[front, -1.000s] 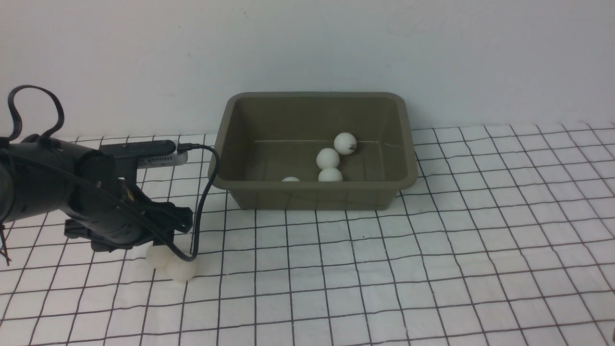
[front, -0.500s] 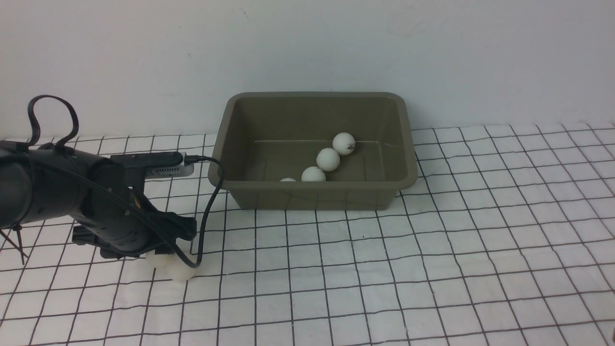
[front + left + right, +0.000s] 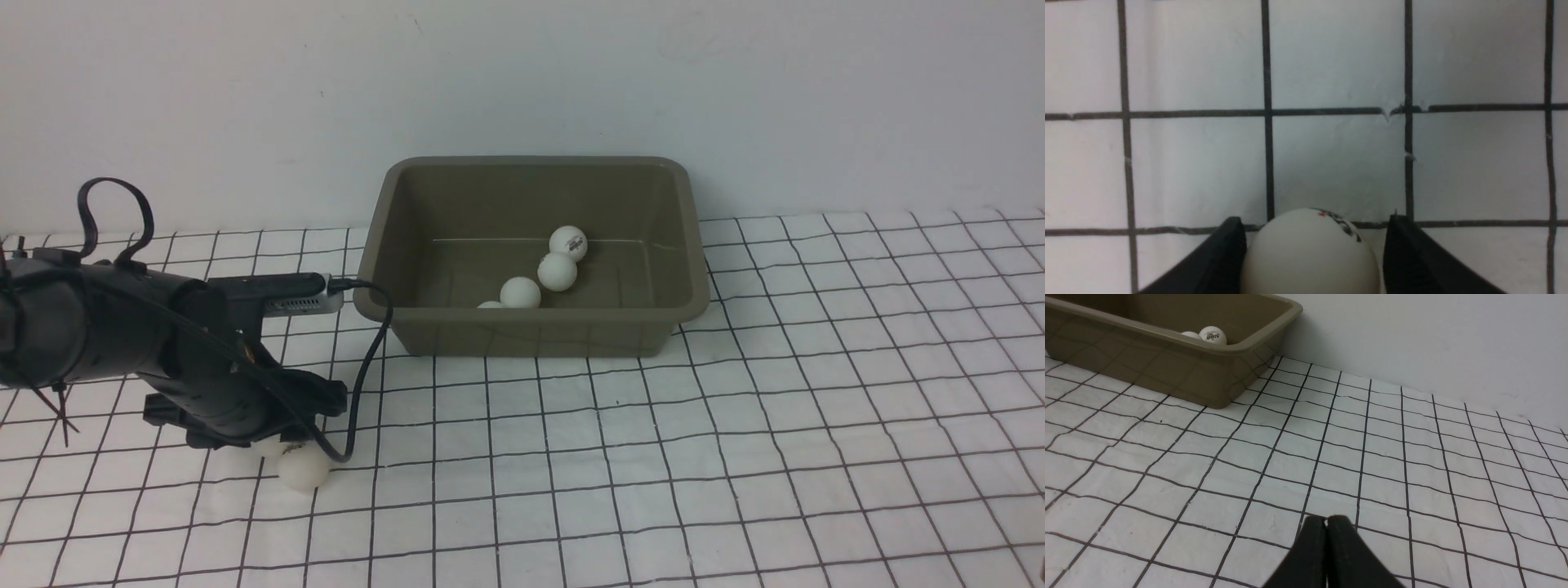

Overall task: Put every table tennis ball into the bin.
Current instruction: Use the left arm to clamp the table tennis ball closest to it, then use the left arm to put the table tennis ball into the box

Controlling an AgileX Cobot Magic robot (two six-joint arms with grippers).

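The left hand (image 3: 1314, 221) straddles one table tennis ball (image 3: 1310, 257) near the left edge of the surface (image 3: 735, 457), pinching or not I cannot tell, while the right hand (image 3: 1326, 519) is pressed together

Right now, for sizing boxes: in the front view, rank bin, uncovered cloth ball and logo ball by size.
1. bin
2. uncovered cloth ball
3. logo ball
Ball gap may just be camera nearness.
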